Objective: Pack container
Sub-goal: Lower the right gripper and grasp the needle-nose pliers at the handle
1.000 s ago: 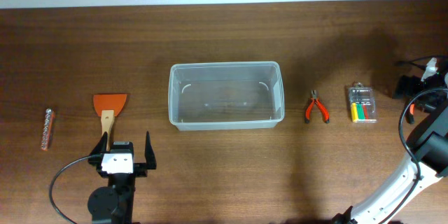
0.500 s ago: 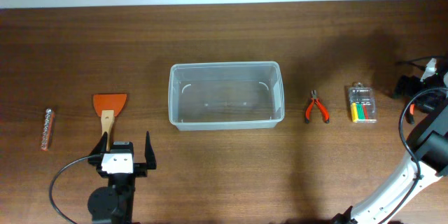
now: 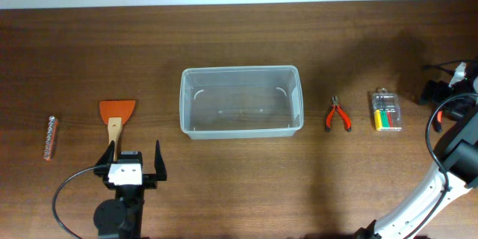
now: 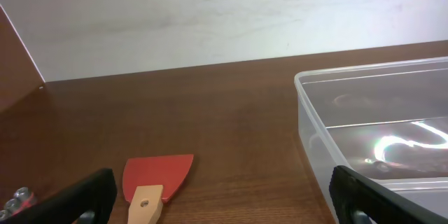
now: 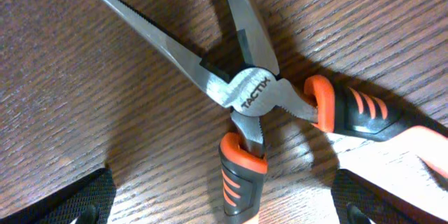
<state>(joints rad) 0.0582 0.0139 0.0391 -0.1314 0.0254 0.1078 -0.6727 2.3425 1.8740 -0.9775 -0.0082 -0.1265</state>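
Note:
The container [image 3: 241, 70] is a clear rectangular tub in the middle of the table; its left wall shows in the left wrist view [image 4: 311, 122]. My left gripper [image 3: 135, 161] is open and empty, just in front of an orange scraper [image 3: 117, 112] with a wooden handle, which shows in the left wrist view [image 4: 157, 180] between the fingers. My right gripper [image 5: 224, 206] is open and hovers over long-nose pliers [image 5: 245, 94] with orange-black handles, one handle between the fingers. In the overhead view the right gripper [image 3: 441, 89] is at the far right edge.
Small orange-handled pliers [image 3: 338, 113] and a small clear case of coloured bits [image 3: 386, 111] lie right of the tub. A strip of metal sockets [image 3: 50, 137] lies at the far left. A light wall [image 4: 210, 14] runs along the table's far edge.

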